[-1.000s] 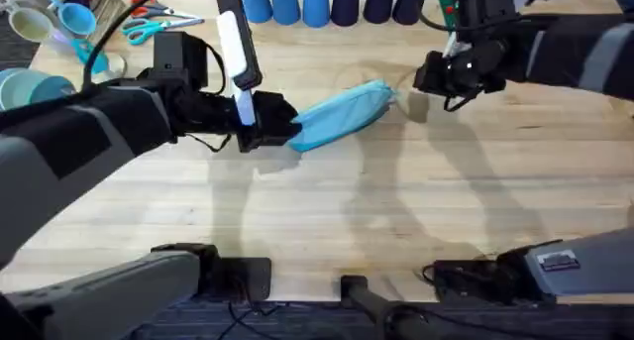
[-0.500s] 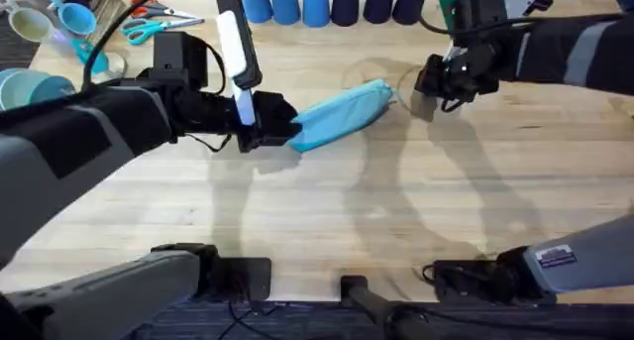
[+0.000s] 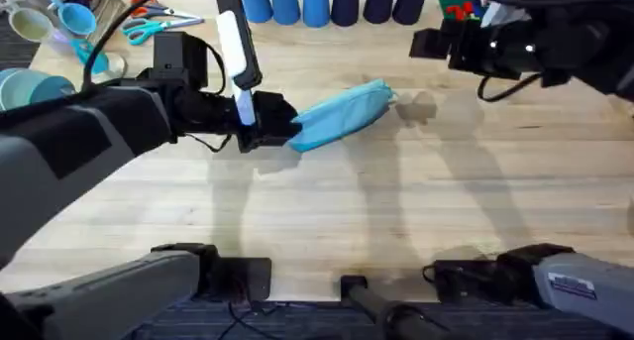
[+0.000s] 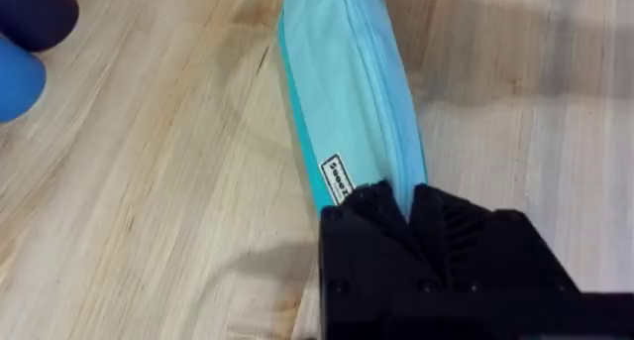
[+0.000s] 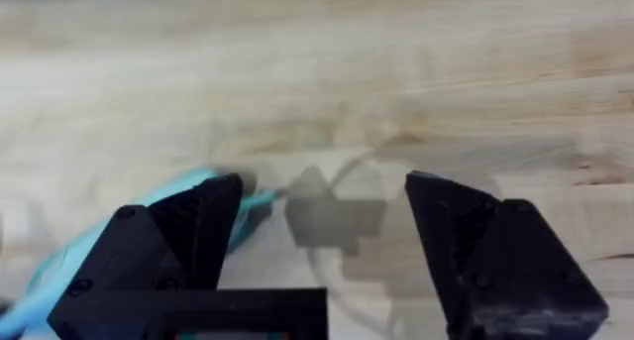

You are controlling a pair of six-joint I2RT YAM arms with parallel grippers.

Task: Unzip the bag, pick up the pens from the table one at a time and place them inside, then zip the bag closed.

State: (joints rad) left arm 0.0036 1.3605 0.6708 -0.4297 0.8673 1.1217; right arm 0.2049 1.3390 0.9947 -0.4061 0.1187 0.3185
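The light blue bag lies slanted in the middle of the table. My left gripper is shut on its near-left end. In the left wrist view the black fingers pinch that end, and the bag stretches away with its zipper line along the top. My right gripper hangs open above the table, beyond the bag's right end and apart from it. In the right wrist view the gripper holds nothing, and the bag's tip with its teal pull lies beside one finger. The pens are out of view.
Blue cups and dark cups line the back edge. Scissors and pale cups crowd the back-left corner. A green and red object sits at the back right. Bare wood lies in front of the bag.
My right gripper has left the bag's right end, rising and swinging toward the back right. The left gripper and the bag have not moved.
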